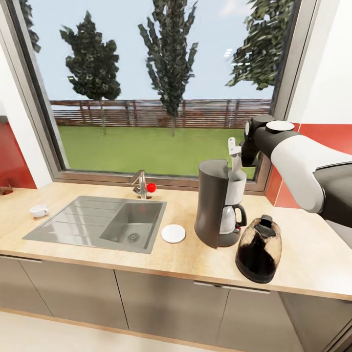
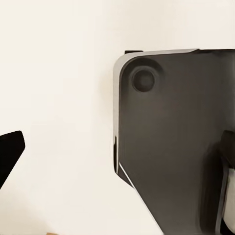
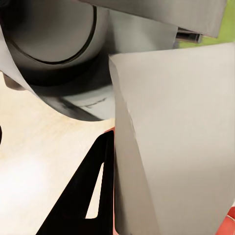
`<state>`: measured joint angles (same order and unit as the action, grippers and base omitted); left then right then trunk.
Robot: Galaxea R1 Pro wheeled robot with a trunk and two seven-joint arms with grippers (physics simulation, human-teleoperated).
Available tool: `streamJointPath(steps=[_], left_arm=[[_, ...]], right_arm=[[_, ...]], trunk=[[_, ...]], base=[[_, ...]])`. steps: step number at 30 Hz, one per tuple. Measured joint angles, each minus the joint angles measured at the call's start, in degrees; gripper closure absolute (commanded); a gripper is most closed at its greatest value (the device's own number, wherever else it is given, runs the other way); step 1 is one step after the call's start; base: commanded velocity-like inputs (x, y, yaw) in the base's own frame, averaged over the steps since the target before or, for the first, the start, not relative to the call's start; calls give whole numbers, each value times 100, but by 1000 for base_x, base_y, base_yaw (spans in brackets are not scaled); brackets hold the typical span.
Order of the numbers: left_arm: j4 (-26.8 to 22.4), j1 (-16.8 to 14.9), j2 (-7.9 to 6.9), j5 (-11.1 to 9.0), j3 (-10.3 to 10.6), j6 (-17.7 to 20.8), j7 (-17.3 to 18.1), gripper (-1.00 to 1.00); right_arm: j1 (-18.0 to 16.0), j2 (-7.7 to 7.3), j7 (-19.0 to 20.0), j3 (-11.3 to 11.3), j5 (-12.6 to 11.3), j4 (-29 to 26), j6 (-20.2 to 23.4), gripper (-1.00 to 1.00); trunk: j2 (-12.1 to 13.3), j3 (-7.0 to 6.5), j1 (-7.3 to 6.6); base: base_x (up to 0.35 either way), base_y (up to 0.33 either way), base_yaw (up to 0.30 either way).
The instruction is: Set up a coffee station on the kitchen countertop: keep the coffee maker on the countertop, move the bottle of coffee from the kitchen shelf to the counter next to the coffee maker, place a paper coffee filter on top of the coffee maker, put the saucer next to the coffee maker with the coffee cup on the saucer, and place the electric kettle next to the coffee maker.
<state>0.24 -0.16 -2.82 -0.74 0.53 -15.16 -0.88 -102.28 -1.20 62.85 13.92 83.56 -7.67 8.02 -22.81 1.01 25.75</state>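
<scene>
Paper coffee filter [image 3: 174,142], pale grey and cone-shaped, is grasped by the right gripper [image 1: 235,157] just above the dark grey coffee maker [image 1: 215,205] on the light wooden countertop [image 1: 303,254].

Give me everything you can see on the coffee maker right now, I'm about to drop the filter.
The coffee maker stands upright on the wooden countertop, right of the sink, its back toward the sink. It has a tall dark grey curved body, a pale filter basket section up top, and a glass carafe with a black handle seated on its base. The white saucer lies just to its left, the dark kettle close at its front right; contact unclear. The right gripper holds the paper filter right above its top.
</scene>
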Motion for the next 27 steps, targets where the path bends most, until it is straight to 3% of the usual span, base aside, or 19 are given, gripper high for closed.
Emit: streamJointPath(steps=[27], left_arm=[[0,0,9,-10,1,-5,6,-100]], right_arm=[[148,2,-28,0,-11,8,-5,100]], trunk=[[0,0,0]], base=[[10,0,0]])
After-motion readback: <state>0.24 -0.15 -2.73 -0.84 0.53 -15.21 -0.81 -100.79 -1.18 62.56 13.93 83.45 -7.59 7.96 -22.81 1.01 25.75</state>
